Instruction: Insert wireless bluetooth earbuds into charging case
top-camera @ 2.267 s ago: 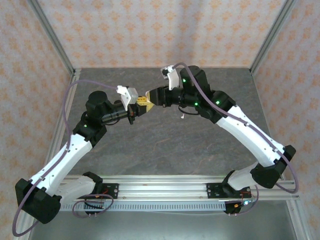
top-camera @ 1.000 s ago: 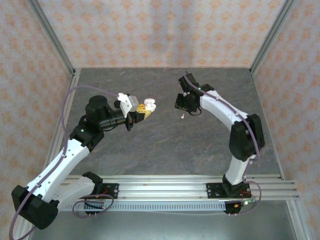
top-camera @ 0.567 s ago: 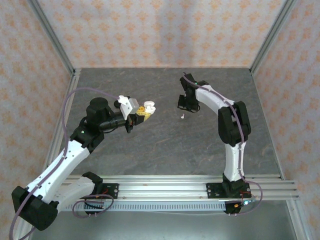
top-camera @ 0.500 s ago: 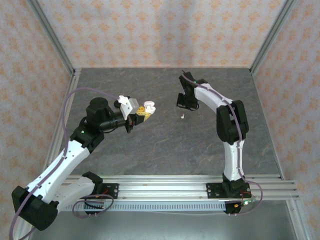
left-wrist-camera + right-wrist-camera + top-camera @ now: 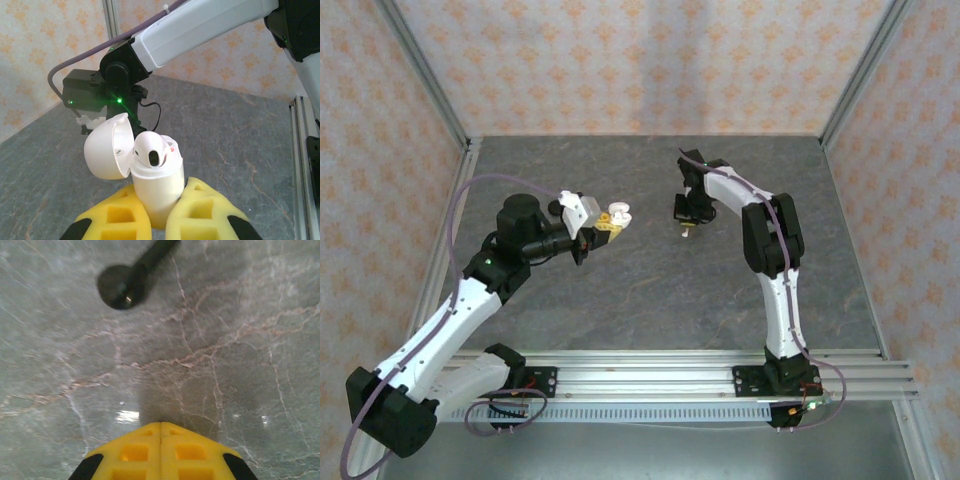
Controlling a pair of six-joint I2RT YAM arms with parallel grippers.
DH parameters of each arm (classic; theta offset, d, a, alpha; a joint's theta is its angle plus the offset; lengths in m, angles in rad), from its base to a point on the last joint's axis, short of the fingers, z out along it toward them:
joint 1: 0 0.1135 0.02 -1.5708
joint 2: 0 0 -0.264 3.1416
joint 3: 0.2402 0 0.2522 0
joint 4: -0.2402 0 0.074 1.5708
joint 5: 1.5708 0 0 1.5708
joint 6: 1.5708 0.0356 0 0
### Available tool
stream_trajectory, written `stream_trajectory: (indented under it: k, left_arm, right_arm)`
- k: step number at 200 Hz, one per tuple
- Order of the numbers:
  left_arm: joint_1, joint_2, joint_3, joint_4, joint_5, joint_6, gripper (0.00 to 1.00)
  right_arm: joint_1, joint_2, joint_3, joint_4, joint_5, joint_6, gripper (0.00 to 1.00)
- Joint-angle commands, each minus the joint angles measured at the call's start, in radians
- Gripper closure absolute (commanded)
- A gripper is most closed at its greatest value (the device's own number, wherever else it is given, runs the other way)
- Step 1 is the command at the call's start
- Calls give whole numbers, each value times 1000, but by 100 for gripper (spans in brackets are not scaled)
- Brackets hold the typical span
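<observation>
While left hand [image 5: 157,220] clenched around charging case [image 5: 156,186], right hand [image 5: 161,426] clenched finger-to-finger.

— Entry one: charging case [image 5: 155,180]?
— Lower body is hidden within the left gripper [image 5: 161,200], which is itself cut off by the bottom edge.
— Entry two: white earbud [image 5: 150,150]?
— Stem is concealed inside the case.
— Entry three: black earbud [image 5: 122,286]?
— Blurred; stem is cut off at the top edge. The right gripper [image 5: 161,432] is truncated by the bottom edge.
</observation>
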Motion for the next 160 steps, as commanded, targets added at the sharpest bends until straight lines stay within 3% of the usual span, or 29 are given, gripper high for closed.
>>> stream_trajectory:
  k: [1,52,160]
  left_arm:
    - [-4,8,-4,8,-1,9,100]
    - [-4,9,-5,18,4,6,100]
    - [-4,-48,-36,15,-6,-3,100]
  right_arm:
    - [-6,-29,-63,-41,-9,-22,99]
    - [-5,-96,-189,-39,16,-48,99]
    - [24,-255,-450,73,-174,79,98]
